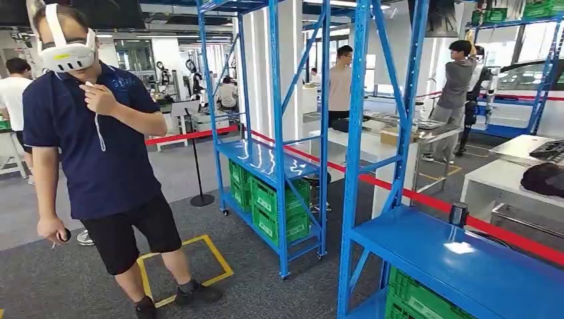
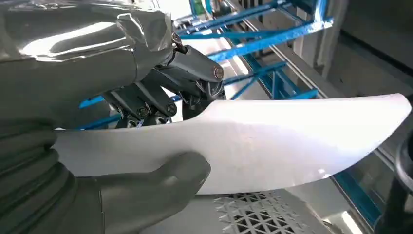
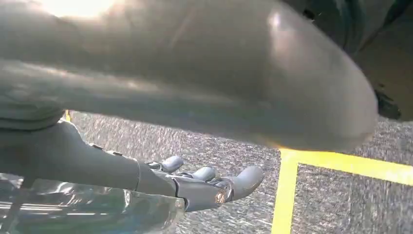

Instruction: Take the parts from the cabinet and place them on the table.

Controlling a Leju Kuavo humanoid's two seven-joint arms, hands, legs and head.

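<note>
One white curved part (image 2: 272,141) sits pinched in the left hand (image 2: 146,126), thumb under, dark fingers over. Low in its wrist view, the right hand (image 3: 195,183) hangs empty, fingers loosely apart, above grey carpet (image 3: 341,204).

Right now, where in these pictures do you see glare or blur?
Head view: lamps glare on the blue shelf; the picture is mostly sharp. Left wrist view: the white part held by the left hand is washed pale, and the cover shines. Right wrist view: a big dark shape close to the lens is out of focus; the right hand and yellow floor line are clearer.
</note>
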